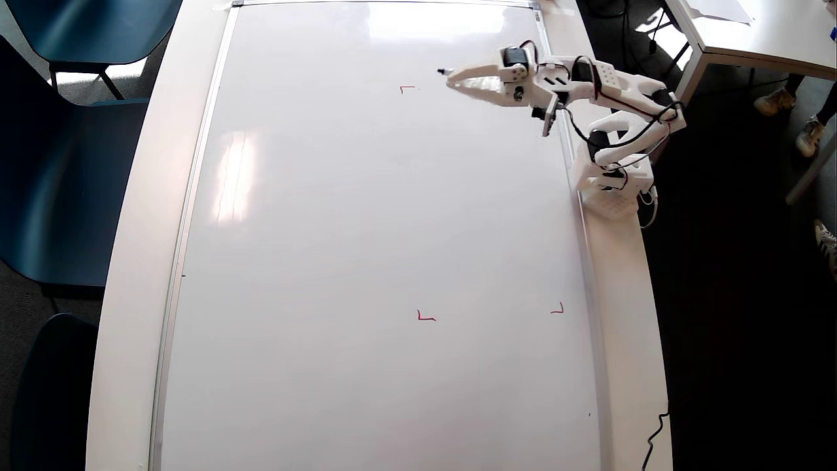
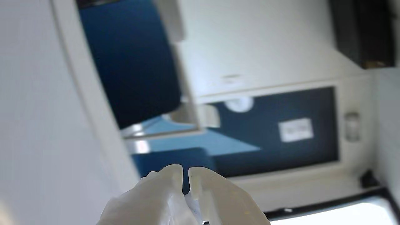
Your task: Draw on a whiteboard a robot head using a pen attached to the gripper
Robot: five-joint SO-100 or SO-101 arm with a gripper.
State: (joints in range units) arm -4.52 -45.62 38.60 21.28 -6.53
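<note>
The pen (image 1: 446, 72) sticks out of the gripper (image 1: 458, 81), dark tip pointing left in the overhead view, near a red corner mark (image 1: 407, 88). The fingers (image 2: 168, 181) are pressed almost together around it (wrist view). The whiteboard (image 1: 327, 261) has no blue lines.

Dark-blue chairs (image 1: 59, 170) are standing left of the white table (image 1: 131, 314) in the overhead view; a second white table (image 1: 758, 39) is sitting upper right, over dark floor (image 1: 732, 327). Daylight glaring.
</note>
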